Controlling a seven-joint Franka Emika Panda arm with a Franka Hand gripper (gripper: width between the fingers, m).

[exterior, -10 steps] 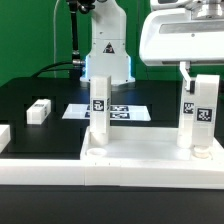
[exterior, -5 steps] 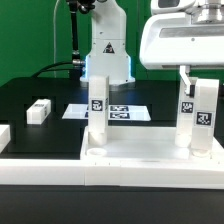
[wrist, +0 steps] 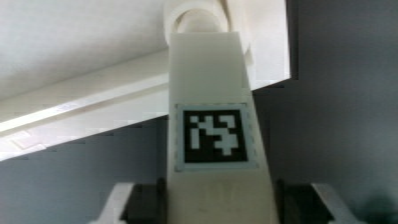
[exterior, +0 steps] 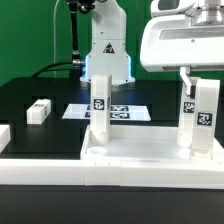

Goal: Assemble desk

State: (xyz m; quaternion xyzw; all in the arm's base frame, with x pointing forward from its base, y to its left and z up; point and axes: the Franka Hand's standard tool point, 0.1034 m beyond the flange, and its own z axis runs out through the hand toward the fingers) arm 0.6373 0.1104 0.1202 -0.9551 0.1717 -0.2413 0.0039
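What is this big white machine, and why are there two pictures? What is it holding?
It is a robot arm that builds a small desk. One picture comes from a camera standing near the table. The other comes from a camera on the arm's wrist, looking past its hand. On the black table lies the white desk panel, with two legs standing on it. A loose leg and the marker board, a sheet of black-and-white squares, lie farther back. The hand grips a third leg, upright on the panel.
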